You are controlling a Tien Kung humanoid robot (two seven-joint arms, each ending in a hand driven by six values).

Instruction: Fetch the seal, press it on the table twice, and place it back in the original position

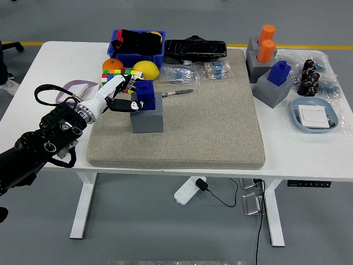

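1. While the near edge of the white table [309, 171] lies bare, the left arm comes in from the lower left and reaches over the beige mat [209, 121] covering the table's middle.
2. At the arm's end, the left hand [118, 95] sits against the left side of the blue seal [145, 94], fingers curled toward it; whether they truly clamp the seal or only touch it cannot be told from this view.
3. That blue seal stands upright in its grey holder block [148, 117], on the mat's left part, so it is not yet lifted.
4. Judged from this, the fetch step is in hand: the next move calls for a firm grip on the seal's sides, then a straight lift clear of the holder before pressing on the mat.
5. Just behind lie a pen [177, 93], a lemon [146, 69], an orange [112, 64] and a puzzle cube [112, 75].
6. Farthest back sits a blue bin [118, 55]; the right hand is out of view.
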